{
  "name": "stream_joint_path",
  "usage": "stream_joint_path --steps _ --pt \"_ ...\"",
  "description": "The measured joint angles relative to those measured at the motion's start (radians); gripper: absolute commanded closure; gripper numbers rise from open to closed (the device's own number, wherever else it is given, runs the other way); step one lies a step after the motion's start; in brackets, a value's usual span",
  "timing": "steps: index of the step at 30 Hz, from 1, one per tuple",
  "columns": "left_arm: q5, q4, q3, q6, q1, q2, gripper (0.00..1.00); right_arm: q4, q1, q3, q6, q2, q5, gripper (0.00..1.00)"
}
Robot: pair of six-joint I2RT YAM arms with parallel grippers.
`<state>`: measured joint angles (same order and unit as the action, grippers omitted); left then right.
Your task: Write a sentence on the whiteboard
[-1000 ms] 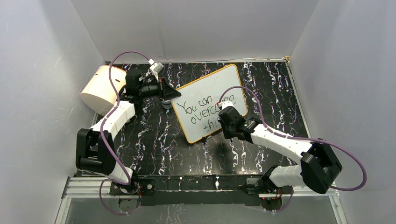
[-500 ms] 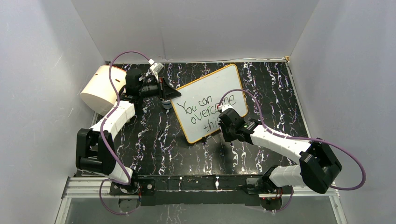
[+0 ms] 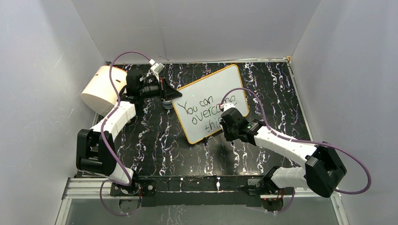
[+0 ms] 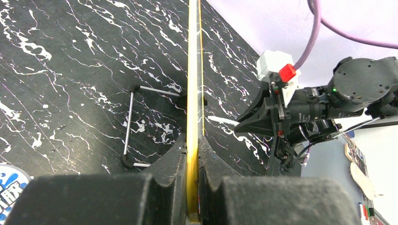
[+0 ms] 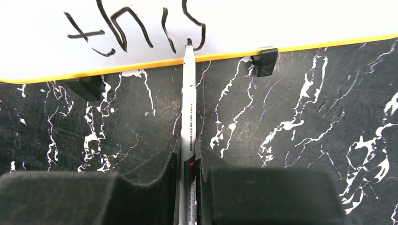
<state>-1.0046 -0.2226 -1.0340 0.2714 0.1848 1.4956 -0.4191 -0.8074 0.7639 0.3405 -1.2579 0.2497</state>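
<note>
Beside the whiteboard (image 3: 213,82), the left gripper (image 4: 192,149) clamps its rim (steadying it) while the right gripper's (image 5: 187,157) pinched marker (image 5: 188,84) writes.

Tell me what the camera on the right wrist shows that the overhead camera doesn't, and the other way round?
Only the right wrist view shows the marker pinched in the right hand, its tip on the board at the last letter. Only the overhead view shows the left hand at the board's left edge, the cream cylinder, and the upper lines "You can overcome". Both show the whiteboard with its yellow rim and the last word of the sentence.
</note>
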Motion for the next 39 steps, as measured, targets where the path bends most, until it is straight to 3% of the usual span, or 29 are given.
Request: stream_joint_path --steps 8,39 --pt "0.000 0.000 0.000 0.000 0.000 0.000 1.00 0.001 0.002 0.000 -0.004 0.060 0.045 1.00" --pt "0.002 0.002 0.000 -0.003 0.000 0.000 1.00 0.018 0.076 0.000 -0.043 0.001 0.028 1.00"
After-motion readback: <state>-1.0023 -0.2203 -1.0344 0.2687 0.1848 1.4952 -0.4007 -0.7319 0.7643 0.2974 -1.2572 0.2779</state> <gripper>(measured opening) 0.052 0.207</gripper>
